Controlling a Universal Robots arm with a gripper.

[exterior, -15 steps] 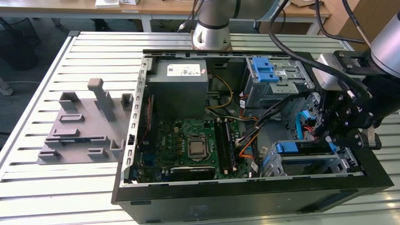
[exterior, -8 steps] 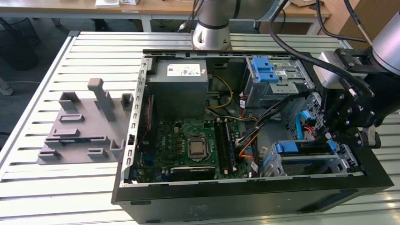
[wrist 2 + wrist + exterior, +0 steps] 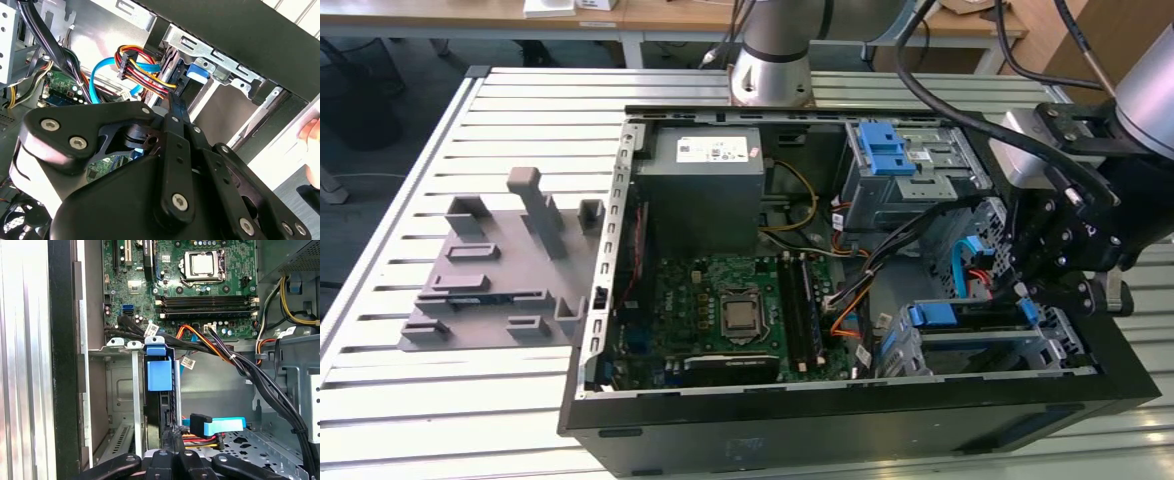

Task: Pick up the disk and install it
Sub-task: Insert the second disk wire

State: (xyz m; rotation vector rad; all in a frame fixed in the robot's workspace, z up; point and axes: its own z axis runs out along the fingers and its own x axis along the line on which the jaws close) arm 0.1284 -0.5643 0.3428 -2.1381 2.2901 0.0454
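Gripper [image 3: 1034, 287] sits low at the drive bay [image 3: 987, 345] in the open PC case [image 3: 854, 425], on the exterior view's right. The disk [image 3: 937, 316] stands on edge in that bay, blue carrier tab toward the motherboard [image 3: 720, 310]. Case lies on a slatted aluminium table [image 3: 520, 100], with a grey fixture [image 3: 494, 265] on the view's left and desks behind. Second wrist view: linkage is folded in, jaws narrow, and the tips look closed on the disk's dark edge beside the blue tab [image 3: 197, 72]; the power cable bundle [image 3: 145, 65] runs just beside them. First wrist view: disk sits between the bay's metal guides, with the blue SATA connector [image 3: 216, 425] near, unplugged. Judgement: install step, insertion mostly done. Final seating calls for a straight push along the guides, keeping cables out.
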